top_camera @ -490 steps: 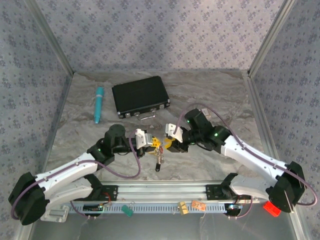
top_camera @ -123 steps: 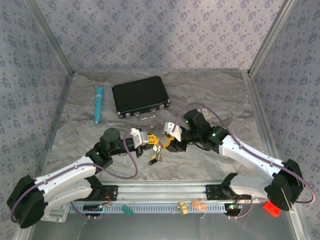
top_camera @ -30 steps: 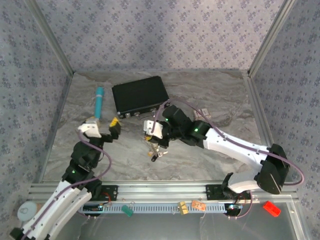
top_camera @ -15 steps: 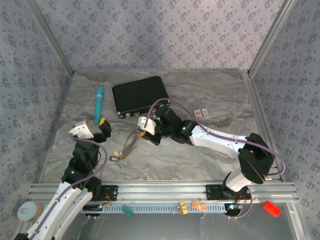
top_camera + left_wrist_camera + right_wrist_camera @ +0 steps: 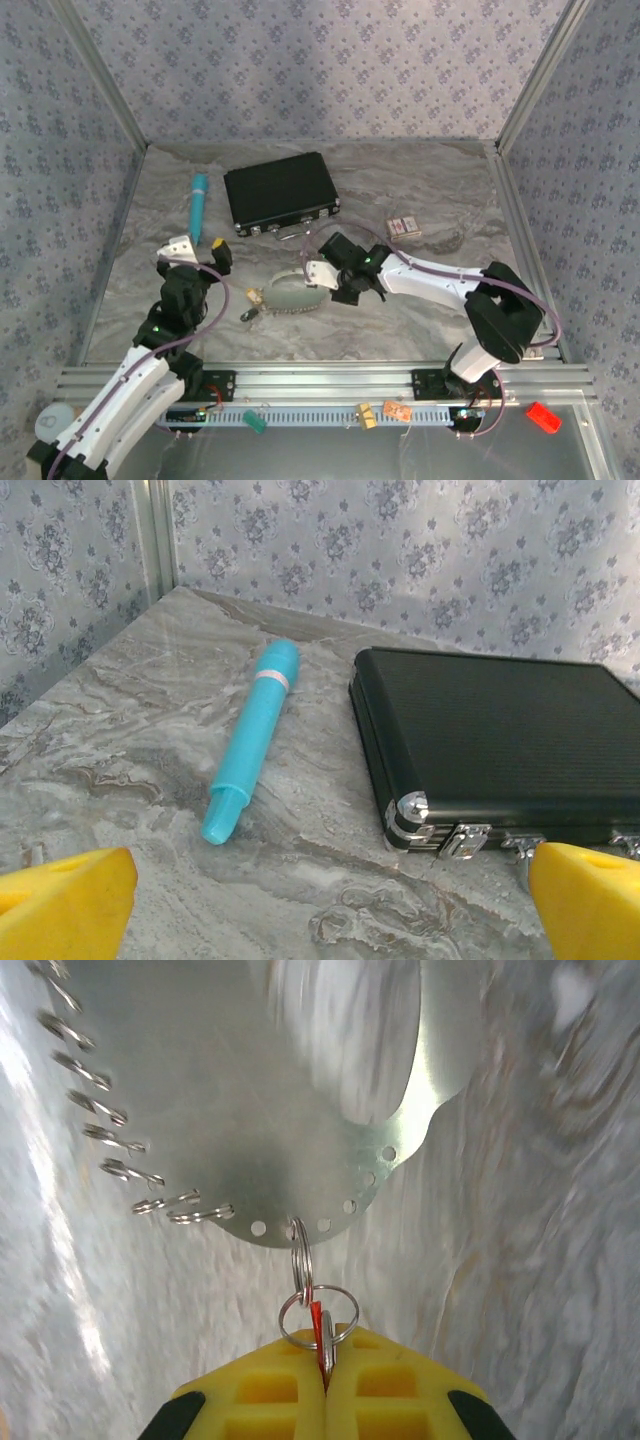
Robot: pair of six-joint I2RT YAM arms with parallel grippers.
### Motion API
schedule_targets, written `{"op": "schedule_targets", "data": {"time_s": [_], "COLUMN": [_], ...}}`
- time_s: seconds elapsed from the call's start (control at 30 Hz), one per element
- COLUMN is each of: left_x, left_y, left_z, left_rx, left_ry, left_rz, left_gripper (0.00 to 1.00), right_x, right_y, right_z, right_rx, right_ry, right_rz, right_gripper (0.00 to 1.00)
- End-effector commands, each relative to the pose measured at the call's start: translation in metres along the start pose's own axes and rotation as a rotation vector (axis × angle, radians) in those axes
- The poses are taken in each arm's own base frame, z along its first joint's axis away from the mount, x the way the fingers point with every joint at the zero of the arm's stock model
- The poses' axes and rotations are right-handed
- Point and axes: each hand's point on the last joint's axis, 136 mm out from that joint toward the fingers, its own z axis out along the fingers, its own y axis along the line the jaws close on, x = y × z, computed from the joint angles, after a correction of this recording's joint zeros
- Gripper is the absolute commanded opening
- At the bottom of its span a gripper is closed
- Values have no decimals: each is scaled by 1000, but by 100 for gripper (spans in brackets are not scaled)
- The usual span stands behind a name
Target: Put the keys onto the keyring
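**Top external.** Keyring [image 5: 293, 297] lies flat mid-bench [image 5: 420, 320], nearer the near edge. Small clump of keys [image 5: 250, 313] at its left end; joined or just touching, cannot tell. Right pincer [image 5: 322, 283] sits at the keyring's right end. Left pincer [image 5: 200, 248] is up by the left edge, well apart.

**Left wrist.** Yellow fingertips [image 5: 70, 900] spread wide, nothing between them. Beyond them are a teal pen [image 5: 250, 735] and a black case [image 5: 500, 740].

**Right wrist.** This view gives the detail. Right pincer is clamped shut on a red tag [image 5: 317, 1322] and its split ring [image 5: 318, 1322], which links into a rim hole. Spare rings [image 5: 150, 1203] along the rim look bare.

Judged partly done: the tagged key is on, the others unconfirmed.
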Motion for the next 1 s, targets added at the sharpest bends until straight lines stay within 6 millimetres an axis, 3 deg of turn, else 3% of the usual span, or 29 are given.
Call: {"op": "schedule_targets", "data": {"time_s": [0.0, 0.13, 0.2, 0.33, 0.5, 0.57, 0.67, 0.8, 0.9, 0.97], "left_x": [-13, -6, -7, -5, -16, -19, -21, -15, -12, -7], "left_y": [-1, 5, 6, 5, 7, 7, 8, 13, 20, 27], "left_z": [2, 2, 3, 10, 16, 19, 29, 46, 56, 62], "left_rx": [-12, -35, -42, -52, -70, -66, -53, -63, -91, -105], "left_ry": [-30, -16, -39, -18, -20, -22, -6, 26, 16, 4], "left_rz": [44, 44, 43, 109, 138, 140, 151, 200, 205, 189], "left_gripper": [100, 99, 100, 100, 100, 100, 100, 100, 100, 100], "right_x": [46, 57, 63, 68, 61, 47, 44, 91, 144, 164], "right_y": [1, -2, -1, -7, -25, -48, -88, -149, -183, -195], "right_z": [9, 15, 18, 15, -22, -43, -76, -102, -107, -99], "right_rx": [21, 32, 28, 44, 56, 105, 223, 520, 743, 808], "right_ry": [199, 246, 263, 269, 107, -74, -325, -476, -508, -537], "right_rz": [-52, -48, -49, -29, 150, 289, 479, 746, 924, 951], "right_gripper": [0, 0, 14, 28, 42, 57, 62, 64, 64, 63]}}
